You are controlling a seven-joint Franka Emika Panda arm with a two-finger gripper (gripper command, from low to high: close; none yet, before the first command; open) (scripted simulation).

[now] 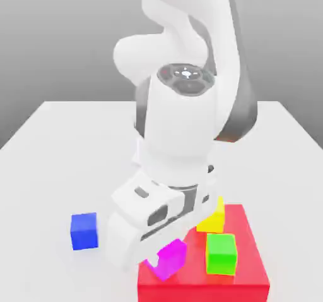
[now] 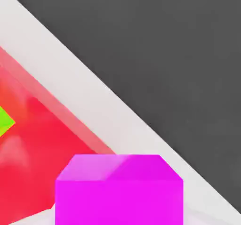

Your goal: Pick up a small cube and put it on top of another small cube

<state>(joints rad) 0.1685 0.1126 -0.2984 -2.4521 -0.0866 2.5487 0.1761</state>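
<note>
The small magenta cube (image 1: 169, 258) hangs tilted just under my hand, over the front-left part of the large flat red block (image 1: 247, 277). My gripper (image 1: 163, 263) is shut on it, and the white hand body hides most of the fingers. In the hand view the magenta cube (image 2: 118, 191) sits very close, with the red block (image 2: 37, 163) behind it. A green cube (image 1: 221, 253) and a yellow cube (image 1: 212, 217) rest on the red block, to the exterior view's right of the held cube. A corner of the green cube (image 2: 4, 120) peeks into the hand view.
A blue cube (image 1: 84, 230) sits on the white table (image 1: 57, 155) at the exterior view's left, apart from the red block. The arm's bulk stands over the table's middle. The table edge (image 2: 99, 97) runs diagonally in the hand view, with dark floor beyond.
</note>
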